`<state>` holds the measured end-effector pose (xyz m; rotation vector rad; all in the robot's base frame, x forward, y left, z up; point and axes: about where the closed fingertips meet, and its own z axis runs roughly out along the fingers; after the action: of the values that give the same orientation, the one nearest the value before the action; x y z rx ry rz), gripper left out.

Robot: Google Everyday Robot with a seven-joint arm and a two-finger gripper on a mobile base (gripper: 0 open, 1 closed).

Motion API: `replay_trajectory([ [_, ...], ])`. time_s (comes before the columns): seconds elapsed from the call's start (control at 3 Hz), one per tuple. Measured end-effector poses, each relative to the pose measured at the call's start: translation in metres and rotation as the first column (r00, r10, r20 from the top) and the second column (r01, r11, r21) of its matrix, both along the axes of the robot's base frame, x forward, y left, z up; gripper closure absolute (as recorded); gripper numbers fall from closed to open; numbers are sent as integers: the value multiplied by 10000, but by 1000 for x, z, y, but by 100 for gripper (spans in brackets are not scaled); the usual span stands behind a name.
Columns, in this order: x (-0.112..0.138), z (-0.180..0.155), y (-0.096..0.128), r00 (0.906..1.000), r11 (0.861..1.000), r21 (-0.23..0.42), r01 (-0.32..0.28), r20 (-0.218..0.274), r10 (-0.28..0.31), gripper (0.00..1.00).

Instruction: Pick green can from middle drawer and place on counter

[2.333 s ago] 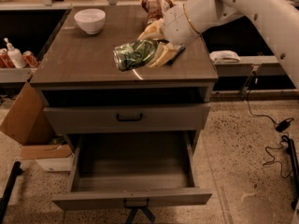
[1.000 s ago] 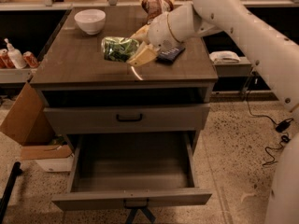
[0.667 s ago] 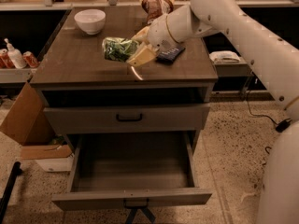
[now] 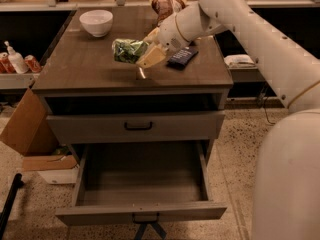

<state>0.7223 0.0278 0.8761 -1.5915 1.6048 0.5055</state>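
Observation:
The green can (image 4: 128, 50) lies on its side in my gripper (image 4: 143, 49), held just above the counter (image 4: 90, 76) near its middle, with a shadow under it. The gripper is shut on the can's right end, and its tan fingers (image 4: 151, 58) show above and below the can. My white arm reaches in from the upper right. The middle drawer (image 4: 142, 211) is pulled wide open below, and its inside is empty.
A white bowl (image 4: 96, 21) stands at the counter's back left. A dark flat packet (image 4: 182, 56) and a brown bag (image 4: 167, 5) are behind my wrist. The shut drawer with the black bar handle (image 4: 138, 127) is above the open one. A cardboard box (image 4: 25, 129) stands on the floor at left.
My gripper has carried the green can leftward over the counter since the earliest frame. Over the last second it has hardly moved.

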Motion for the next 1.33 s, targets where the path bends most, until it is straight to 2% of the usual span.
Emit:
replay_trajectory([
  [0.33,15,-4,4,9999,9999,-155,29,-98,-31,84],
  [1.33,42,-23,22,9989,9995,-265,-191,-436,179,14],
])
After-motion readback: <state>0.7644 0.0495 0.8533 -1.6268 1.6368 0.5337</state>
